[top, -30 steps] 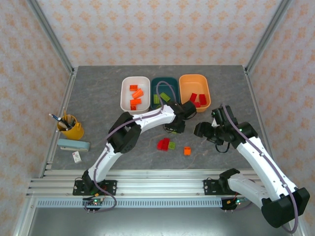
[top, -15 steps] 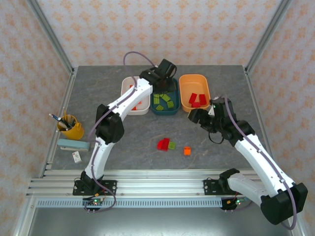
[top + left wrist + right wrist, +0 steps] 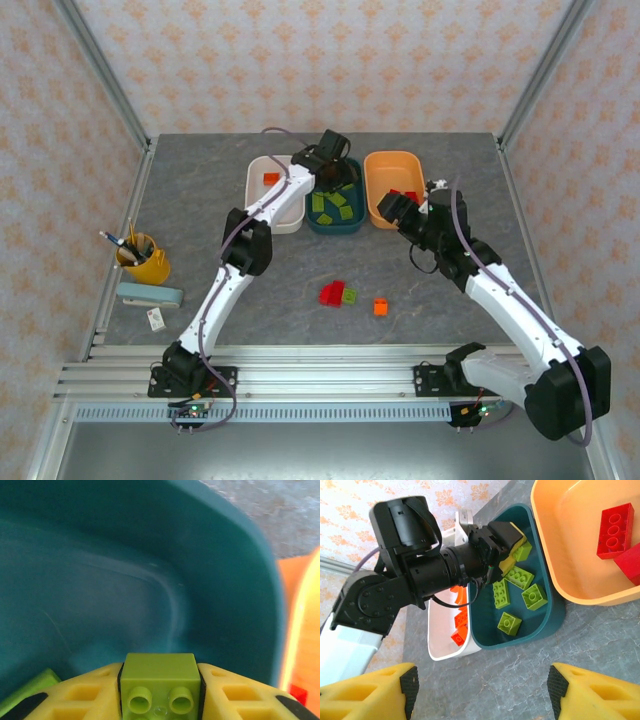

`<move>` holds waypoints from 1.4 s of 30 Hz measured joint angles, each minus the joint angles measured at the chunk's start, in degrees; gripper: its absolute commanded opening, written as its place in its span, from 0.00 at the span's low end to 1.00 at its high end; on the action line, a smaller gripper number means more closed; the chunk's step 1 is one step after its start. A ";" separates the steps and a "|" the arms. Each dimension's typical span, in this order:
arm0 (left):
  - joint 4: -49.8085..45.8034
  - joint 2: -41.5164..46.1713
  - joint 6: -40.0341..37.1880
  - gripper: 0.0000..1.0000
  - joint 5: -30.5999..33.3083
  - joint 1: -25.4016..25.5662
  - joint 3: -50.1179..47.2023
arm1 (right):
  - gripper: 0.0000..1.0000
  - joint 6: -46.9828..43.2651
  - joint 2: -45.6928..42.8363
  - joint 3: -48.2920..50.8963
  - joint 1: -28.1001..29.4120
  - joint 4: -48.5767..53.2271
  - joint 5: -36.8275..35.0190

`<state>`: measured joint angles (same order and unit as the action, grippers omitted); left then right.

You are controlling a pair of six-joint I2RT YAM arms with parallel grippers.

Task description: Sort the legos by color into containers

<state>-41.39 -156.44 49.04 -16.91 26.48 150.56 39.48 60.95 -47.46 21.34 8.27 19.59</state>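
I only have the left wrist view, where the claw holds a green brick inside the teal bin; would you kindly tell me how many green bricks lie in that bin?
Observer: Four green bricks lie loose in the teal bin, besides the held green brick.
Operator: What remains on the table?
Observer: Four: two red bricks beside a stray green brick, and an orange brick apart.
Operator: And the right claw?
Observer: The right claw is open and empty, near the orange bin.

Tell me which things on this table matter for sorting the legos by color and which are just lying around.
For the job: white bin, teal bin, orange bin; two loose red bricks, lime brick and orange brick; green brick held inside the teal bin.
Just lying about: yellow pen cup, stapler, small white tag.
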 measured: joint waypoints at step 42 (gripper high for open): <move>-5.81 101.74 4.24 0.82 11.80 1.29 -103.93 | 0.98 -39.17 33.75 -24.09 33.03 42.05 -8.04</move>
<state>-47.20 -54.70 53.28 -5.10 27.77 46.63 0.32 94.70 -71.55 54.37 50.33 11.55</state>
